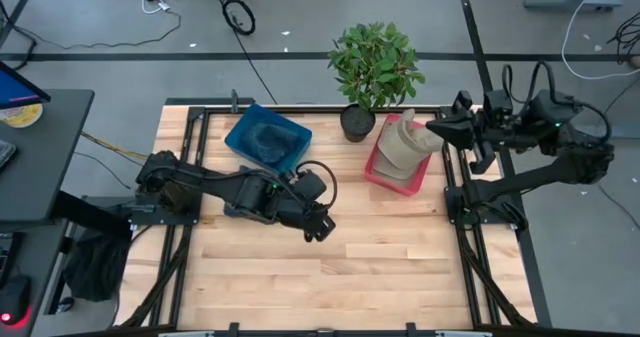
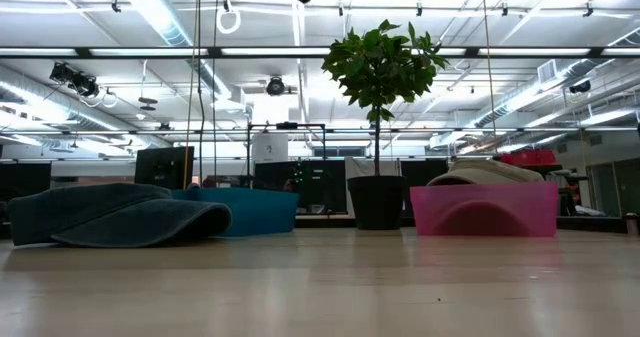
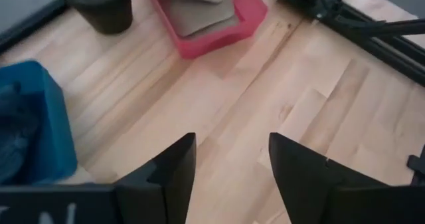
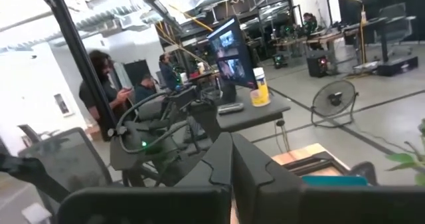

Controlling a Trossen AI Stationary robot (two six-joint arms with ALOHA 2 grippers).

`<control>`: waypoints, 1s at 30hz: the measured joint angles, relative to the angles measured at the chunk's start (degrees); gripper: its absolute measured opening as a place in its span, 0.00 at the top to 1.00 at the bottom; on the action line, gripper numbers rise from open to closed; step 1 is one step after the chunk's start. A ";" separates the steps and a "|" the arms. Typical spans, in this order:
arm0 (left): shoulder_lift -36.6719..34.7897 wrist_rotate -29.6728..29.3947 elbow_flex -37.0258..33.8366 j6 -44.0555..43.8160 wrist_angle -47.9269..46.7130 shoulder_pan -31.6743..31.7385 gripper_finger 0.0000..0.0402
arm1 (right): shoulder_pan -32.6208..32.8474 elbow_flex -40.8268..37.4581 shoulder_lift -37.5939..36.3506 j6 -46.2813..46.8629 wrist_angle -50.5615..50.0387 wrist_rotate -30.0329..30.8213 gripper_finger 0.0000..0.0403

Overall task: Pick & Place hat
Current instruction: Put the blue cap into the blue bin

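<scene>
High view shows you the left gripper (image 1: 318, 227) hovering over bare wood, fingers apart and empty, just in front of the blue bin (image 1: 268, 137). One hat, dark (image 2: 115, 215), lies on the table beside that bin; beige hats (image 1: 402, 145) sit in the pink tray (image 1: 378, 172) well right of it. Your right gripper (image 1: 437, 129), fingers together, hangs beside the pink tray.

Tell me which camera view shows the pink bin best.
The high view: the whole pink bin shows from above, with a tan hat in it. The low view shows one side wall, the left wrist view most of it, cut off at the edge. The right wrist view misses it.
</scene>
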 joint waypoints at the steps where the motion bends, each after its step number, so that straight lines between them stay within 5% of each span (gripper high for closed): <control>1: 0.36 0.69 0.00 -0.87 -0.14 0.26 0.52 | 0.00 0.00 -0.30 -0.45 -0.53 -0.01 0.99; 10: 4.00 6.81 0.00 -5.54 2.63 1.86 0.60 | 0.01 0.00 -2.49 -3.34 -7.57 -0.68 0.99; 20: 5.10 7.24 1.17 2.83 34.07 2.12 0.60 | 0.00 0.00 -3.82 -5.67 -10.09 -2.22 0.99; 24: 10.64 7.81 9.24 6.93 36.22 2.12 0.60 | 0.00 0.00 -4.66 -5.67 -10.76 -2.21 0.99; 28: 19.38 8.99 24.57 10.85 32.36 2.01 0.60 | 0.00 0.00 -6.32 -5.78 -10.65 -2.21 0.99; 30: 18.92 8.07 21.29 10.30 36.88 1.99 0.60 | 0.00 0.00 -7.45 -5.86 -10.69 -2.21 0.99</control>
